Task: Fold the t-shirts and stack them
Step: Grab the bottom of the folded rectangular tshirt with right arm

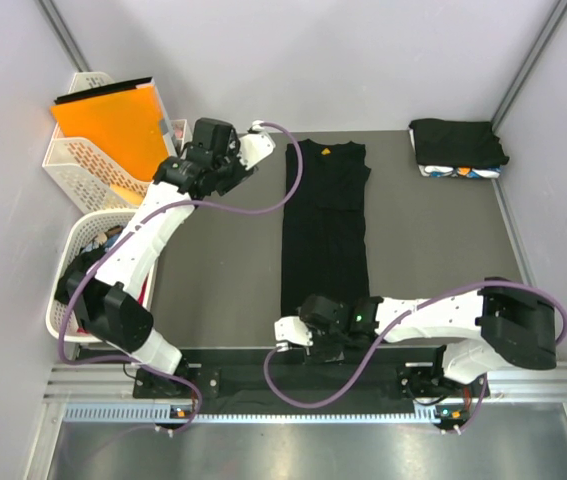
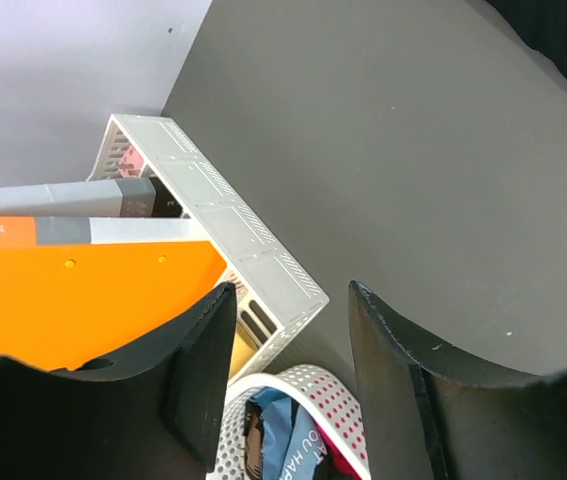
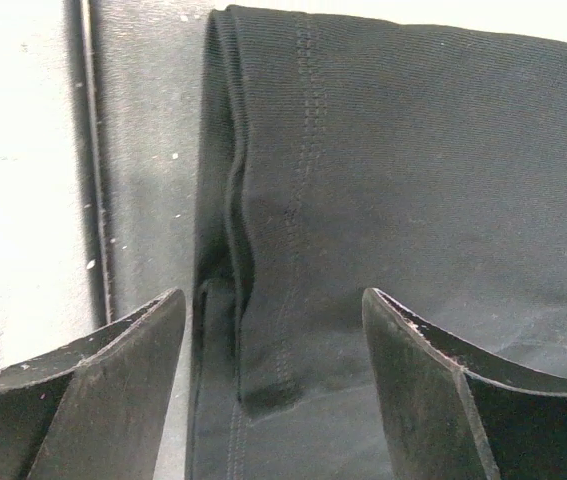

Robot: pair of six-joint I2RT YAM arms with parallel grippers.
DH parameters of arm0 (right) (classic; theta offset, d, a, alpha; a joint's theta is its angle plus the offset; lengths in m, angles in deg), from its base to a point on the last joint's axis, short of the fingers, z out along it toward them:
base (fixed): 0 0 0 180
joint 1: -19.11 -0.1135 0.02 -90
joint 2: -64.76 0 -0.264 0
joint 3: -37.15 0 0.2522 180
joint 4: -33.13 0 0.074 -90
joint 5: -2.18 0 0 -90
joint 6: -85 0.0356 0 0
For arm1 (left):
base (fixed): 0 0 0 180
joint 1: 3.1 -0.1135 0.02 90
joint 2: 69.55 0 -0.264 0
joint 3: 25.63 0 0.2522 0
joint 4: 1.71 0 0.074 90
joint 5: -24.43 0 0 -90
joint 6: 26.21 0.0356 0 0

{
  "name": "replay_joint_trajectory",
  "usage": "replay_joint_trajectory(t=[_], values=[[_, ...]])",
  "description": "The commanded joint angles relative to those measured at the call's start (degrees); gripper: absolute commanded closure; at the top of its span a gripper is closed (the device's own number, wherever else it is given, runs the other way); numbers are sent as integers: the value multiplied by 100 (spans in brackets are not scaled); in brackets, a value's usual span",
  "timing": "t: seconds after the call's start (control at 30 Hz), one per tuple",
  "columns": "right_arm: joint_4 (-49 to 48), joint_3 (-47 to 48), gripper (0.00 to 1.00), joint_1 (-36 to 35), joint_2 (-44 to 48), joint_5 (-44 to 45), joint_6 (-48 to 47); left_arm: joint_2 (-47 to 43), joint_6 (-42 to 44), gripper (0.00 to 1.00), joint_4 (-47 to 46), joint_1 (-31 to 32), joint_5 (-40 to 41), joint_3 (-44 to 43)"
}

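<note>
At the near hem of the black t-shirt (image 1: 325, 230), my right gripper (image 3: 273, 315) sat with its jaws wide, straddling the hem's middle without pinching it. The shirt lay as a long narrow strip down the middle of the table (image 1: 213, 270). Left of its collar end, my left gripper (image 2: 288, 300) hung with jaws parted on nothing. Right of the collar, folded t-shirts (image 1: 458, 147) were stacked.

baskets (image 1: 73, 158) crowd left, table (image 1: 433, 240) bare beside t-shirt (image 1: 325, 230)
</note>
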State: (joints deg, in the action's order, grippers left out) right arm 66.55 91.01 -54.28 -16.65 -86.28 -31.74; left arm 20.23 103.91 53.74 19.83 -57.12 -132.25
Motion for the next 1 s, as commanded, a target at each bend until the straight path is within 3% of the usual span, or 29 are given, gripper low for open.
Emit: replay_joint_trajectory(t=[0.0, 0.37, 0.53, 0.77, 0.97], values=[[-314, 95, 29, -150, -234, 293, 99, 49, 180, 46, -64, -18, 61, -320], [-279, 235, 34, -378, -622, 646, 196, 154, 348, 44, -170, -44, 104, -487], [-182, 253, 70, -387, -570, 734, 187, 233, 391, 42, -188, -53, 96, -584], [327, 595, 91, -387, -464, 751, 29, 338, 541, 38, -293, -140, 87, -654], [1171, 894, 100, -387, -166, 31, -595, 488, 611, 37, -311, -220, 52, -882]])
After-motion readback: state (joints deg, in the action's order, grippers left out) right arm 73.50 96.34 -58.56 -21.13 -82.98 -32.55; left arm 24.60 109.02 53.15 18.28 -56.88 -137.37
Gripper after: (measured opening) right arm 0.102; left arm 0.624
